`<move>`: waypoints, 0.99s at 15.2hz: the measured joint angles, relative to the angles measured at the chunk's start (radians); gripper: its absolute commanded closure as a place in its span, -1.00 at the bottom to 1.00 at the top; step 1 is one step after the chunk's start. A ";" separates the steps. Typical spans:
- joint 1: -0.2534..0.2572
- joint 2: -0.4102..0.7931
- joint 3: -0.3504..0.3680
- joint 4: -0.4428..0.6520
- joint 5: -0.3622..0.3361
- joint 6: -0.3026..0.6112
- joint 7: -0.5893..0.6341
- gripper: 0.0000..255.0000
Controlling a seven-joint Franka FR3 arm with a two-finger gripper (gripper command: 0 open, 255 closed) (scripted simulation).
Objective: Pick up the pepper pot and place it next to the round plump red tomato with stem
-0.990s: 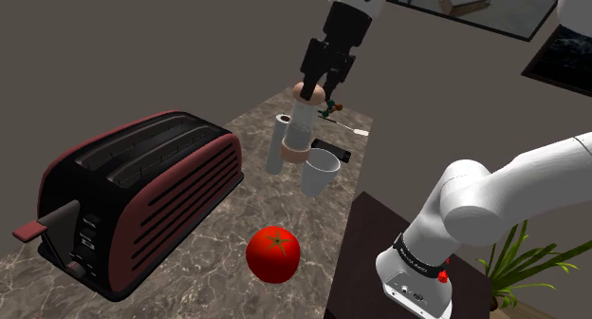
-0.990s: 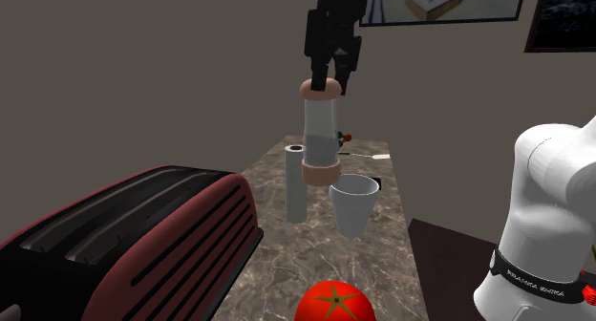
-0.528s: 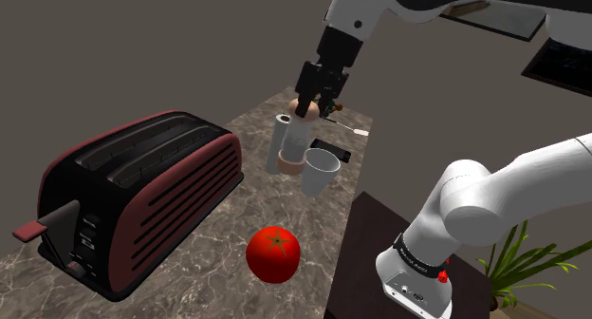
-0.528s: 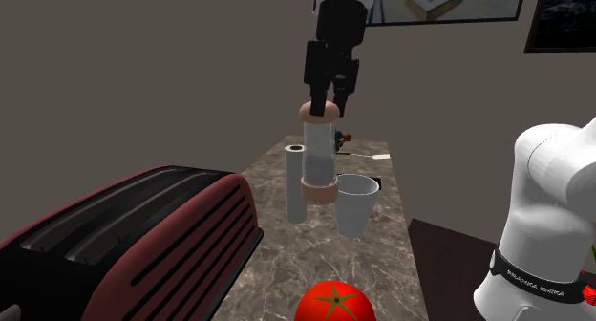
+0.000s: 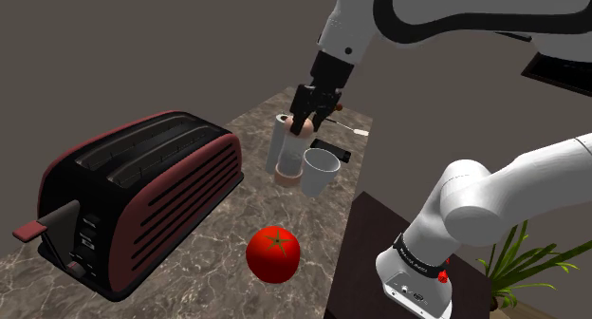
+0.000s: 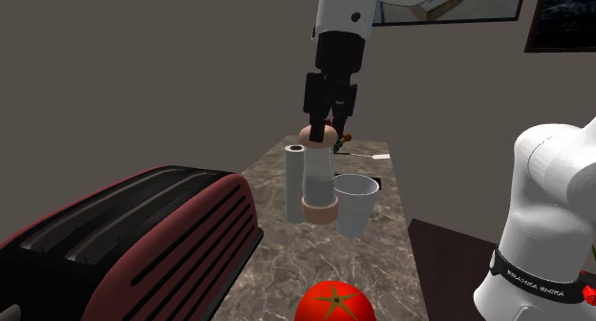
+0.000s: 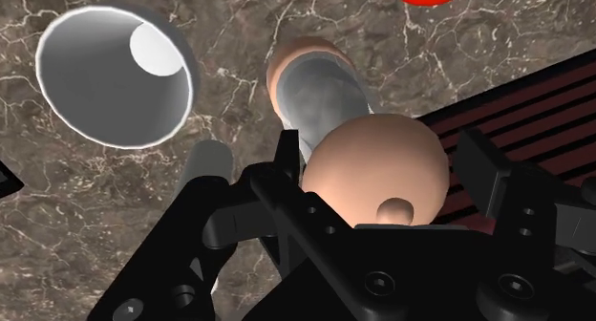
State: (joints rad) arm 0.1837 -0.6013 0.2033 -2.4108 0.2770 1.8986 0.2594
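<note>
Shoulder view. Where is the pepper pot (image 5: pixel 293 154)?
— Upright between a white cylinder (image 5: pixel 277 137) and a white cup (image 5: pixel 320 171) on the marble table (image 5: pixel 218 274) (touching down or not, unclear); the claw (image 5: pixel 305 125) grips its tan knob.
— And the tomato (image 5: pixel 273 253)?
— Well apart, nearer the stand (image 5: pixel 365 246), beside the red toaster (image 5: pixel 133 198).

Pepper pot lowered toward the counter

The gripper (image 6: pixel 321 133) has come down with the pepper pot (image 6: pixel 319 179) clasped at its knob. The pot's base, earlier above the cup's (image 6: pixel 354 203) rim, now hangs near the counter (image 6: pixel 287 262), below the hand.
</note>
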 measured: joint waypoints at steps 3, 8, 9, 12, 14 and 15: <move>0.002 0.005 0.005 -0.035 0.006 0.041 -0.006 1.00; 0.006 0.009 0.011 -0.097 0.016 0.105 -0.018 1.00; 0.007 0.014 0.015 -0.109 0.019 0.122 -0.018 1.00; 0.008 0.024 0.018 -0.141 0.025 0.163 -0.027 1.00; 0.009 0.033 0.021 -0.161 0.029 0.193 -0.032 1.00; 0.010 0.041 0.024 -0.169 0.031 0.207 -0.034 1.00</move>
State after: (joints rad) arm 0.1939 -0.5604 0.2269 -2.5793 0.3085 2.1058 0.2257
